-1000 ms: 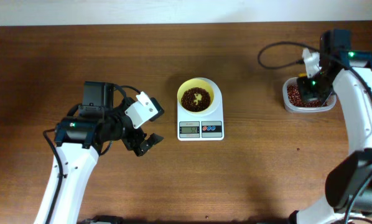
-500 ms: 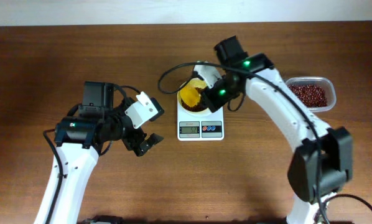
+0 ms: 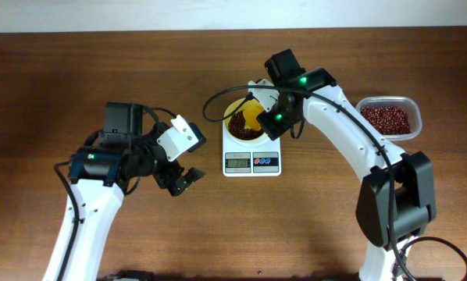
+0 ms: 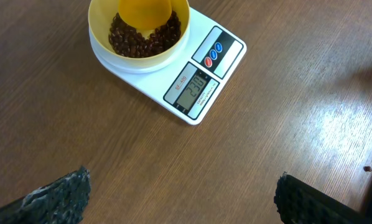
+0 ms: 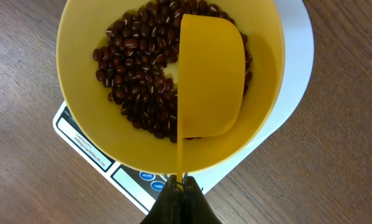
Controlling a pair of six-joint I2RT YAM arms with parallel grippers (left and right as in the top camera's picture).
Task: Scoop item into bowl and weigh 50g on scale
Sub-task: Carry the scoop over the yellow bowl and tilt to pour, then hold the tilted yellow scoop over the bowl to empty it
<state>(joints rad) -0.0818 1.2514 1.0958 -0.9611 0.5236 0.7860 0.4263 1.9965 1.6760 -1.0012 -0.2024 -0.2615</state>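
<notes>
The pale yellow bowl [image 3: 235, 112] sits on the white scale [image 3: 251, 162] and holds dark red-brown beans [image 5: 136, 68]. My right gripper [image 5: 180, 186] is shut on the thin handle of the orange-yellow scoop [image 5: 211, 74], which is tipped on its side inside the bowl over the beans. The bowl [image 4: 102, 37] and scale [image 4: 195, 90] also show in the left wrist view, the display lit. My left gripper [image 4: 183, 199] is open and empty, above bare table to the left of the scale.
A clear plastic tub [image 3: 387, 119] full of beans stands at the right of the table. A single stray bean [image 4: 367, 168] lies on the wood. The table's far edge runs along the top.
One second ago my right gripper was at the tub on the right. It swung left with the scoop to the bowl, and the scoop has since tipped over the beans. The left arm has not moved.
</notes>
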